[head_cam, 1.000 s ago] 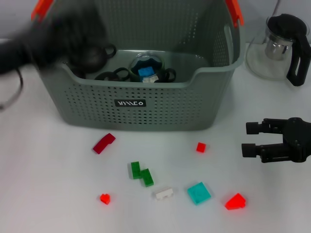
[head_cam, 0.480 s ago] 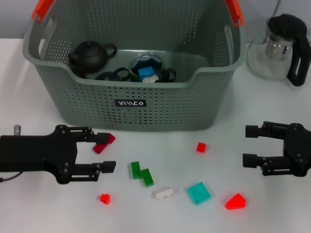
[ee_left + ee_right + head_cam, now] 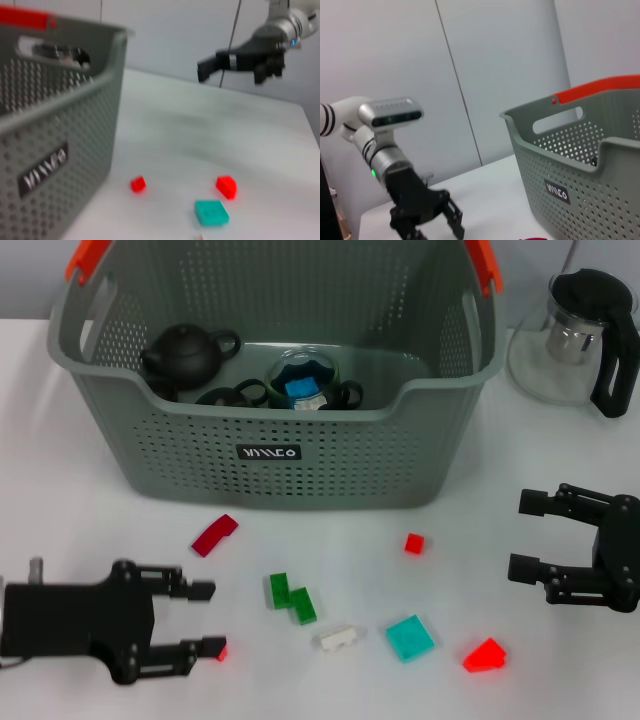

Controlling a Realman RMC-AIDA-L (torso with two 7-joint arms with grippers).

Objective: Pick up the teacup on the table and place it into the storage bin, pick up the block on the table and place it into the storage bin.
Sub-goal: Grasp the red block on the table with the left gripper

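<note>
The left end effector hangs low over the desk near its front left corner, fingers partly open and holding nothing. A small red block lies just at the tip of its nearer finger, partly hidden by it. That is the first risk: if the fingers come down or close from here, the near finger could land on the piece or nudge it sideways rather than straddling it, and so small a piece would likely skitter across the smooth desk.

Other blocks crowd the front of the desk: a dark red curved piece, a green pair, a white one, a teal tile, a small red cube and a red wedge. A sweeping approach could scatter them.

The right end effector waits near the right edge, wide open and also empty, close to the wedge and not far from the glass jug at the back right corner; a careless lift could clip it.

The storage bin stands toward the back of the desk, already holding a dark teapot and a glass cup with something blue inside. No teacup shows on the desk. A block dropped from too high might strike the glass.
</note>
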